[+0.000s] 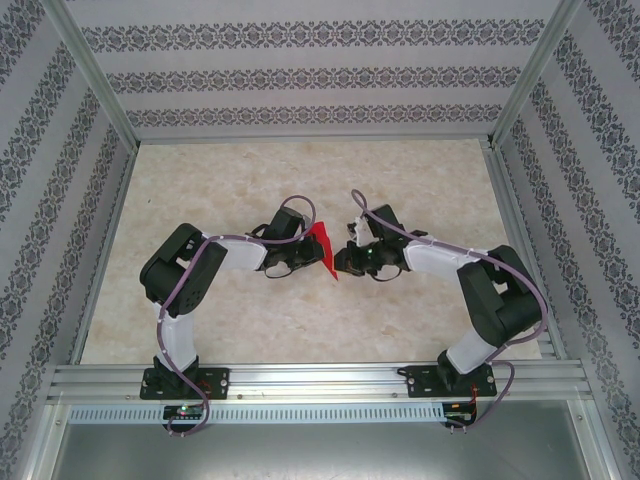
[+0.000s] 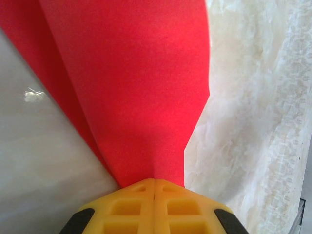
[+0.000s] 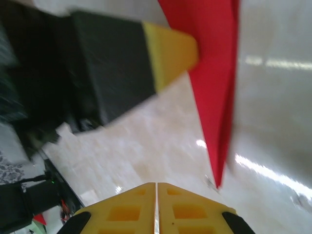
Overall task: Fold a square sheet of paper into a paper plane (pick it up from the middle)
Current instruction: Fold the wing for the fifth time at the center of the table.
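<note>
The right gripper (image 3: 156,187) has its jaws nearly closed, with nothing between them, just beside the pointed red paper plane (image 3: 214,83). The left gripper (image 2: 154,183) is clamped on the plane, holding it over the middle of the marble-patterned table (image 1: 300,170).

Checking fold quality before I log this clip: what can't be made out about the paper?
- Top view: red paper too small to count its folds.
- Left wrist view: paper's far end cut off by the top edge; left gripper covers the pinched part.
- Right wrist view: blurred; paper's top cut off by the frame.
</note>
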Tool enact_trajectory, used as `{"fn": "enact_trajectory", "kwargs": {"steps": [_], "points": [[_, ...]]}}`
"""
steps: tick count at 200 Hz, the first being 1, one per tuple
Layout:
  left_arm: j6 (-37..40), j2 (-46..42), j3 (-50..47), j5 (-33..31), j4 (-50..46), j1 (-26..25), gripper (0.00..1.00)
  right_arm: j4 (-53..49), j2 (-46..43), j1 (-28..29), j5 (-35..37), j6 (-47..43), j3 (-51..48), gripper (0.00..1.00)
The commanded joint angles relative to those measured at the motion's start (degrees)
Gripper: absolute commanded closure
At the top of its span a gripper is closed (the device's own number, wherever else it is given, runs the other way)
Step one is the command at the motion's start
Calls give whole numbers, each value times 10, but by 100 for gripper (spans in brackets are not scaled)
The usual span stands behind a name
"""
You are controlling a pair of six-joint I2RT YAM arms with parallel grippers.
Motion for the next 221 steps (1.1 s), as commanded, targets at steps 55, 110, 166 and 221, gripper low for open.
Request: {"fn": "enact_trajectory", "kwargs": {"steps": [55, 110, 166, 221], "points": [[7, -12, 7, 3, -43, -1, 92, 18, 130, 4, 14, -24, 65, 92], [100, -64, 51, 20, -82, 17, 86, 6, 142, 4, 27, -40, 12, 93], [152, -83, 15, 38, -54, 33, 83, -22, 85, 4, 20, -40, -52, 93], [149, -61, -22, 59, 18, 33, 84, -21, 89, 3, 9, -36, -55, 93]]}}
